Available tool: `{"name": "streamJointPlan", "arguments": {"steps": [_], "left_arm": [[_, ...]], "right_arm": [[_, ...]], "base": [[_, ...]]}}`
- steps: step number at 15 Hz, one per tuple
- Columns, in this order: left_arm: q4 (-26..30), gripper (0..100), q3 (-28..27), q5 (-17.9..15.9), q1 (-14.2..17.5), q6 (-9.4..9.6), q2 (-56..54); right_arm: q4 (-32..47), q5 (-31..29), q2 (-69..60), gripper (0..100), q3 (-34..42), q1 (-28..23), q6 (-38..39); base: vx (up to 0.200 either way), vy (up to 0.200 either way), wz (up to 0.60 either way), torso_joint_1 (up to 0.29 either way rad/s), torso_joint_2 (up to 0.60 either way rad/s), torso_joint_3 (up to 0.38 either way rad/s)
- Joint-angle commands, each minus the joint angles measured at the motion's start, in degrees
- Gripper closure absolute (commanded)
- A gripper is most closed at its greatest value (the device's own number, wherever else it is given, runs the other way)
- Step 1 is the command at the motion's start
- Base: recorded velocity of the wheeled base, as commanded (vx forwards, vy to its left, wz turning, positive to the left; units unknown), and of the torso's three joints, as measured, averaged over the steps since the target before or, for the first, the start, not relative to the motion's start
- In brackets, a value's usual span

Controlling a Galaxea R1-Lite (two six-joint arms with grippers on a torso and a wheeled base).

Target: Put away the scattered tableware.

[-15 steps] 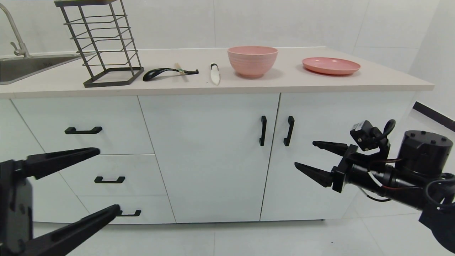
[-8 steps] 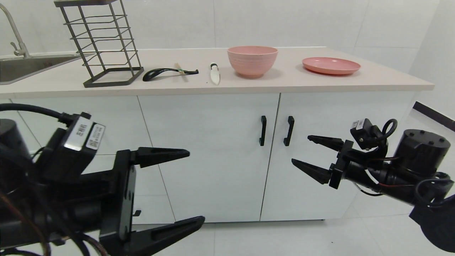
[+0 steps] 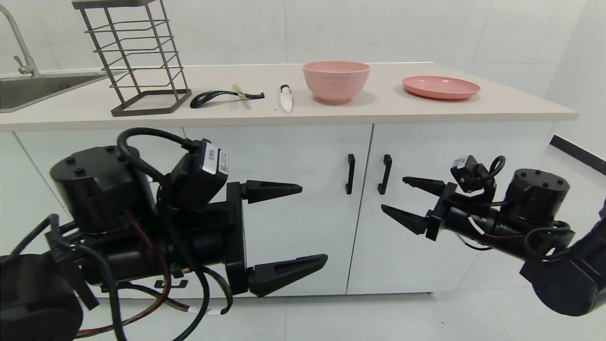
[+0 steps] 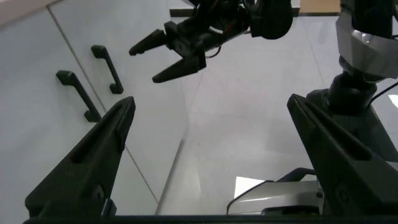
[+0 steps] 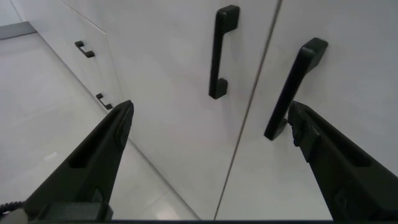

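On the counter lie a pink bowl [image 3: 336, 80], a pink plate [image 3: 441, 87], a white knife [image 3: 286, 99], a black spoon [image 3: 213, 98] and chopsticks [image 3: 239, 92] beside it. A black wire rack [image 3: 137, 61] stands at the counter's left. Both grippers hang below counter height in front of the white cabinet. My left gripper [image 3: 313, 223] [image 4: 211, 99] is open and holds nothing. My right gripper [image 3: 393, 193] [image 5: 209, 107] is open too, pointing at the two black door handles [image 5: 222, 53]. The left wrist view also catches the right gripper [image 4: 142, 65] farther off.
A sink [image 3: 33, 87] with a faucet [image 3: 19, 42] sits at the counter's far left. Drawers with black handles [image 3: 170, 284] are below it, partly hidden by my left arm. The double doors carry handles [image 3: 350, 174] side by side. Tiled floor lies in front.
My left arm has swung up and to the right, from the lower left corner to the front of the cabinet. The right gripper has drifted slightly left and up towards the door handles.
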Motion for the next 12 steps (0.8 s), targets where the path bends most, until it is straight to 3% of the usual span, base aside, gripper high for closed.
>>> {"name": "streamJointPlan", "arguments": {"steps": [1, 4, 7, 12], "left_arm": [[-0.1, 0, -2.1, 0.4, 0.1, -0.47, 4.9], [-0.1, 0, -6.3, 1.0, 0.3, -0.29, 10.1], [-0.2, 0, -12.5, 8.6, -0.2, 0.67, 15.7], [-0.2, 0, -16.7, 8.9, -3.8, 0.76, 19.4]], "right_arm": [[0.0, 0.0, 3.7, 0, -3.2, -1.1, 0.0], [0.0, 0.3, 6.2, 0, -5.7, -1.5, -0.1], [-1.7, 2.4, 9.7, 0, -9.3, -1.3, -0.2], [-3.2, 3.9, 12.0, 0, -11.7, -1.4, -0.2]], "base": [[0.000, 0.000, 0.00, 0.000, 0.00, 0.000], [0.000, 0.000, 0.00, 0.000, 0.00, 0.000], [0.000, 0.000, 0.00, 0.000, 0.00, 0.000], [0.000, 0.000, 0.00, 0.000, 0.00, 0.000]]}}
